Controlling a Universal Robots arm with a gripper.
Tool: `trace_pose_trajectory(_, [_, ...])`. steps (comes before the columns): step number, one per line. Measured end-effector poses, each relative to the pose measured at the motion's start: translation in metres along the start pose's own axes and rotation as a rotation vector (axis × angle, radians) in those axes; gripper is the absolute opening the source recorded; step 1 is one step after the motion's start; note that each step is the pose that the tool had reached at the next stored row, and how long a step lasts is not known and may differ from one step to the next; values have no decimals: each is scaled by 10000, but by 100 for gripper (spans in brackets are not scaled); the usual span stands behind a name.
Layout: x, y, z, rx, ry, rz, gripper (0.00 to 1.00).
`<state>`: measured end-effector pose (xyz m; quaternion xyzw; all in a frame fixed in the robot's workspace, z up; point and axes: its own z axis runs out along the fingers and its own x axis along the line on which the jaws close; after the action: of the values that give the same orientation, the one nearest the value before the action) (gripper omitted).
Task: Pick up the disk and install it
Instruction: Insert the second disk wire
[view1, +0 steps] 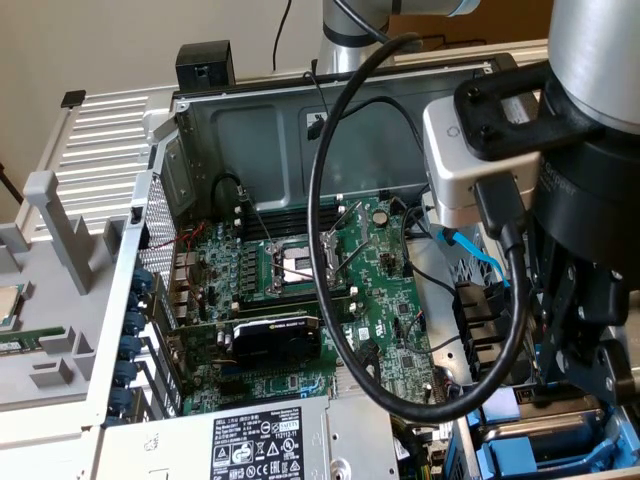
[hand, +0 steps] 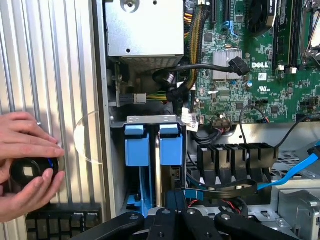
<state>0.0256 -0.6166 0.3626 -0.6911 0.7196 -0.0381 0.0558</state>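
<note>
The disk sits in the drive bay of the open computer case, its blue plastic carrier standing beside a second blue carrier. In the exterior view the disk shows as a silver face framed in blue at the lower right. My gripper hangs right at the bay, dark fingers together and shut, tips by the disk's carrier. Whether they pinch its edge I cannot tell. In the exterior view my gripper reaches down into the case's corner just above the disk.
The motherboard fills the case's middle, and a grey power supply lies at the front. Thick black cable loops from my wrist over the board. A person's hands hold a black round object on the ribbed panel outside the case.
</note>
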Motion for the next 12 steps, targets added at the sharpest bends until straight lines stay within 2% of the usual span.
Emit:
trace_pose_trajectory(9, [-1, -19, 2, -3, 1, 0, 11])
trace_pose_trajectory(10, [-1, -27, 3, -17, 3, 0, 11])
trace_pose_trajectory(12, [-2, -38, 6, -96, 0, 3, 11])
